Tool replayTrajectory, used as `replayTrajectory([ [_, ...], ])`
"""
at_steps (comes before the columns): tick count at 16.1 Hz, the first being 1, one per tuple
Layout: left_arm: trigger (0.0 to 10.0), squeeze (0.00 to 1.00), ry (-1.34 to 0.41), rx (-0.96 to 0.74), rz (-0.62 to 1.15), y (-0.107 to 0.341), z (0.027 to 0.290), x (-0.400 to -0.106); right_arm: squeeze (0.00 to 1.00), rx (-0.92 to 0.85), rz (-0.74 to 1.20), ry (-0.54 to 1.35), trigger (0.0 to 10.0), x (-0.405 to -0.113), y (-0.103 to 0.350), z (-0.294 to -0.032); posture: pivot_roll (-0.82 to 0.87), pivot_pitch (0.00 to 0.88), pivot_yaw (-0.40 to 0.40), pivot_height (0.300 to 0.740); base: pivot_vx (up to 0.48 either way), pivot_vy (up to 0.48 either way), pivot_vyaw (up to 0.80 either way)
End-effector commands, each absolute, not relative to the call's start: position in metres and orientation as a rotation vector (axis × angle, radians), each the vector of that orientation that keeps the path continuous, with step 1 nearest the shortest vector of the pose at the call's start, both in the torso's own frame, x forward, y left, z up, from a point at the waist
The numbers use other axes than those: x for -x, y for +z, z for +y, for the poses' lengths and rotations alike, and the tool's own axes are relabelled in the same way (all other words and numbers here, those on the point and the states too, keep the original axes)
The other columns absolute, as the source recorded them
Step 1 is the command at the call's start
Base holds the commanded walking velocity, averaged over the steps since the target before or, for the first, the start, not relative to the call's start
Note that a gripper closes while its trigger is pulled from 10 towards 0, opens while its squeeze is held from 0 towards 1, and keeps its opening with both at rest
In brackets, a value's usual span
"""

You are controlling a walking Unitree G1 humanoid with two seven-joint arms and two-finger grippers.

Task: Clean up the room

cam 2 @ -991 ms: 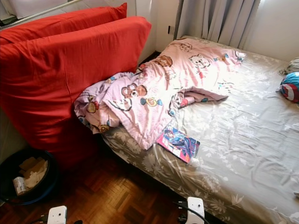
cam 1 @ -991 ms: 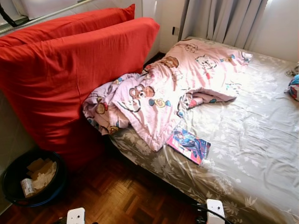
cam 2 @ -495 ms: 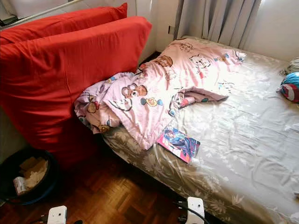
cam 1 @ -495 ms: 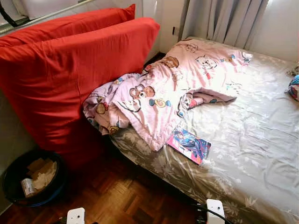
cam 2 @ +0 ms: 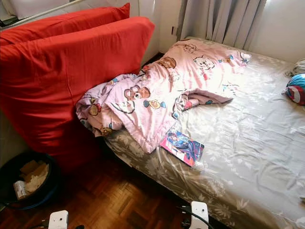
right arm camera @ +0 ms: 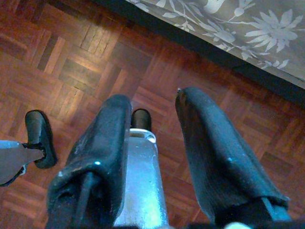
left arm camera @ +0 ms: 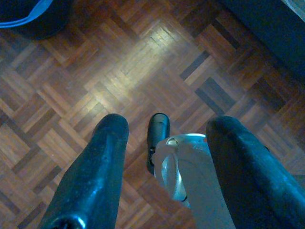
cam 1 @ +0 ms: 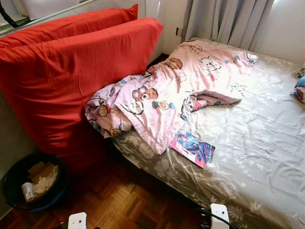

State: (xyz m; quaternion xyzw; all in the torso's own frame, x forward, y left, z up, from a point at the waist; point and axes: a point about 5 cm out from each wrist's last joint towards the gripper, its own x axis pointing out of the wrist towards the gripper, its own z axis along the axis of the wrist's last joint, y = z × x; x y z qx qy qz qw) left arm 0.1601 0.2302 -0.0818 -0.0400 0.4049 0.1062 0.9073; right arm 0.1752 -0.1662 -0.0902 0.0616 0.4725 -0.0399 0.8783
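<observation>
Bed: one bed [cam 1: 257,157] with a grey floral sheet, running from the lower right up to the curtains.
Red cushions: two large red cushions [cam 1: 71,81], standing on edge against the wall at the bed's left side, one behind the other.
Blanket: one pink cartoon-print blanket [cam 1: 176,90], crumpled across the near left part of the bed, its lower end bunched against the front cushion.
Book: one colourful book [cam 1: 193,149] lying flat on the sheet near the bed's front edge, just beside the blanket's lower corner.
Other things on the bed: one round blue and red item [cam 2: 295,89] at the far right edge, too cut off to name.
Bin: one dark round bin [cam 1: 32,183] on the floor at lower left, below the cushions, holding paper scraps and a small can.
Curtains: grey curtains [cam 1: 224,21] at the head of the bed.
Floor: parquet floor [cam 1: 128,200], dark wood.
Left gripper [left arm camera: 164,136]: hangs low over the parquet, its two black fingers spread apart, holding nothing.
Right gripper [right arm camera: 155,107]: hangs over the parquet close to the bed's edge, fingers parted, nothing between them.
</observation>
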Motion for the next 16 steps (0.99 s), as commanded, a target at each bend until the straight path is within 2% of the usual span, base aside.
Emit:
replayTrajectory([
  [1,10.0,0.00,0.195,0.042,0.975,-0.087,0.247,-0.146,0.00,-0.190,1.021,-0.187,10.0,-0.155,-0.093,-0.213,0.04,0.000,-0.015,0.740,0.000,0.000,0.00],
  [4,10.0,0.00,0.167,0.023,0.936,-0.082,0.241,-0.161,0.00,-0.214,1.011,-0.186,10.0,-0.156,-0.093,-0.211,0.04,0.000,-0.007,0.740,0.000,0.000,0.00],
  [16,10.0,0.00,0.144,0.036,0.858,-0.072,0.237,-0.183,0.00,-0.241,0.967,-0.165,10.0,-0.167,-0.088,-0.209,0.06,0.000,-0.012,0.740,0.000,0.000,0.00],
])
